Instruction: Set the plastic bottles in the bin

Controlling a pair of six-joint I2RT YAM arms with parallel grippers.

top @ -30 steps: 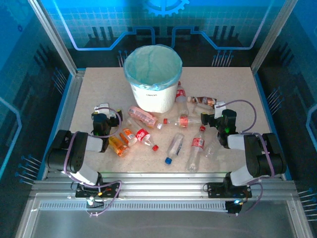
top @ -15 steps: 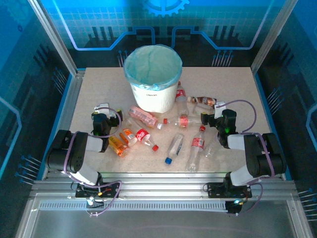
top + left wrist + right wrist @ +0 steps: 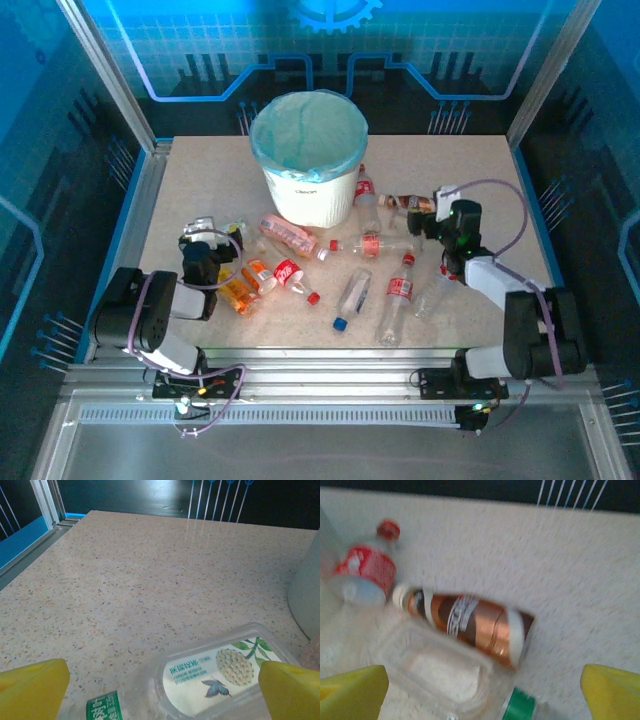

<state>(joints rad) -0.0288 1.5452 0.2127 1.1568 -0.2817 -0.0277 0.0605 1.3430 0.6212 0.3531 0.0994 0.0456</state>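
On the top camera I see the bin (image 3: 305, 195) standing upright at upper centre of the table (image 3: 190, 170), with its teal liner folded over the rim. The plastic bottles (image 3: 358, 290) lie scattered on the tabletop in a band below it, across the middle of the frame.

The left gripper (image 3: 215, 232) sits low at centre-left, at the left end of that band. On its wrist view the yellow fingertips (image 3: 30, 690) stand wide apart in the bottom corners. A green-labelled clear bottle (image 3: 210, 675) lies on its side between them, ungripped.

The right gripper (image 3: 430, 205) is at centre-right, just right of the bin, jaws spread wide and holding nothing. Its wrist view is blurred. There I make out a brown bottle (image 3: 470, 620) on its side mid-frame, against a clear bottle with a green band (image 3: 440, 670) below it. A red-labelled bottle (image 3: 365, 572) lies at upper left.
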